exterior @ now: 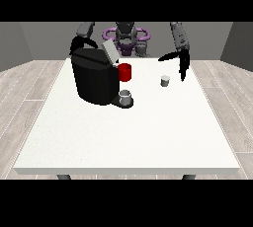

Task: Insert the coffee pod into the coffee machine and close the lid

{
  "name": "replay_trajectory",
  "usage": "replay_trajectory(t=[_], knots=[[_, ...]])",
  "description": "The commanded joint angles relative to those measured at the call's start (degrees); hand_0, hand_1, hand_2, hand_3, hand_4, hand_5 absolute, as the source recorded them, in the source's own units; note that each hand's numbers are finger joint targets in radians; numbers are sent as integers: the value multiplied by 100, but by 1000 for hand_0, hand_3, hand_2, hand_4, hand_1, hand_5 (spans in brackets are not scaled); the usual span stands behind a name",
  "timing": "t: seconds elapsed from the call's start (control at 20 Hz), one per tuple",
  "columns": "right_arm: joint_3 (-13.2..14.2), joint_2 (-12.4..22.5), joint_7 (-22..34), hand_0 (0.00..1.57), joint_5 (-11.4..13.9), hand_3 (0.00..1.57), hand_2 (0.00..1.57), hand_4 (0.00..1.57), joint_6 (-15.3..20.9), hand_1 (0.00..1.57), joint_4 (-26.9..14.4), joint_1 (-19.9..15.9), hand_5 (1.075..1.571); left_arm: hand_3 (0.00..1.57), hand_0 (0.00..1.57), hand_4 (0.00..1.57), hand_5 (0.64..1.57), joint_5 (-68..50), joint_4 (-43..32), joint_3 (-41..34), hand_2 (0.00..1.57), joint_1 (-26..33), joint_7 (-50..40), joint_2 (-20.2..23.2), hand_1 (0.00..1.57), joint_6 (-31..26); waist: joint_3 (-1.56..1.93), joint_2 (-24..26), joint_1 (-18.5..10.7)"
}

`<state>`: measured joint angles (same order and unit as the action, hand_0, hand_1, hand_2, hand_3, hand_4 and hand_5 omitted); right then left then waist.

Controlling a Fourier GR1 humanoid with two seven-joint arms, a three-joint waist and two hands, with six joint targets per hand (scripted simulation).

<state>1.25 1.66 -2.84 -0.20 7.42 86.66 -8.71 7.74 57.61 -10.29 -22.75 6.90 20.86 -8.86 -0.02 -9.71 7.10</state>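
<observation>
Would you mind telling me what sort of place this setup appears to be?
Probably a bare test room set up for a tabletop coffee task: a large white table on wood-plank flooring between plain grey walls, bearing a black coffee machine and a small pod.

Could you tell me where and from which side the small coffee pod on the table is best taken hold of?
Grip the coffee pod by its side wall, coming down from above. It stands upright and apart from the other things on the white table, so its sides look free. The robot hand at the view's right hangs just beside it with fingers pointing down, so it is probably the better placed.
</observation>
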Motion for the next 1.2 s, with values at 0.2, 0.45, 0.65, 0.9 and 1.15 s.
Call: replay_trajectory(t=[0.2, 0.45, 0.65, 0.9, 1.15], knots=[[72, -53, -189, 0, 133, 0, 0, 422, 179, 0, -458, -294, 1571, 0, 0, 0, 1571, 627, -784, 267, 113, -473, 153, 92, 0, 171, 1, -260, 33], [62, 63, -253, 0, 227, 0, 0, 356, 128, 0, -565, -243, 1571, 222, 223, 0, 1571, 883, -1288, 265, 529, -521, 546, 110, 223, 367, 0, -319, 67], [-125, -112, 415, 0, 214, 0, 0, 386, 243, 0, -191, -387, 1571, 501, 807, 0, 1571, 1114, -1776, 278, 847, -729, 205, 143, 807, 522, -1, -99, 181], [-90, -53, 291, 0, 182, 0, 0, 434, 161, 0, -334, -263, 1571, 472, 580, 0, 1571, 1668, -1925, 647, 719, -634, 413, 173, 580, 754, 0, -74, 179], [266, 42, -131, 0, 44, 0, 0, 487, 208, 0, -789, -684, 1571, 483, 608, 0, 1571, 2036, -1868, 777, 745, -999, 535, 252, 608, 1118, 2, -464, 29]])
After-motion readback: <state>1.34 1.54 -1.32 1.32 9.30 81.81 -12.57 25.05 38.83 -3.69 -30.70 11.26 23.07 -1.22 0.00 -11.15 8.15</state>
